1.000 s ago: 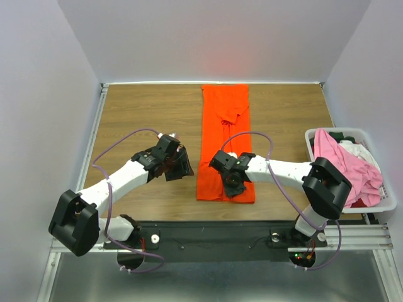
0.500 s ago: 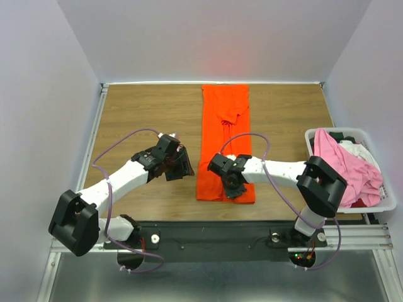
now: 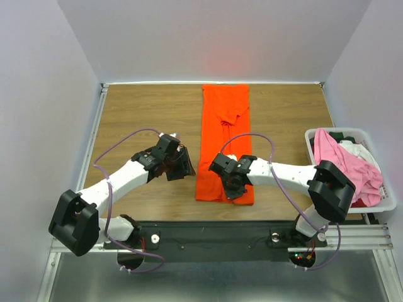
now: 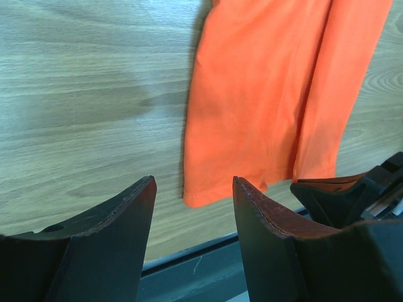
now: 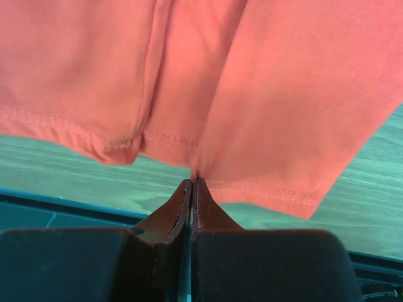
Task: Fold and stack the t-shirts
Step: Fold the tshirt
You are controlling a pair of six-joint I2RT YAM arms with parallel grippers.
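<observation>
A: Anything changed on the worktop (image 3: 145, 113)?
B: The orange shirt (image 3: 225, 126) lies lengthwise at centre as a narrow strip, unmoved. The right gripper (image 5: 192, 182), apart a second ago, is now pressed together on the near hem. The left gripper (image 4: 194, 180) is unchanged, jaws apart over bare wood beside the near left corner.
A: Does the top view confirm?
B: No. Only the wrist views show the jaws.

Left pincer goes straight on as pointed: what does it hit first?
Likely the orange t-shirt: its near hem corner sits just ahead of the open left pincer. Depth unclear; bare table might come first.
</observation>
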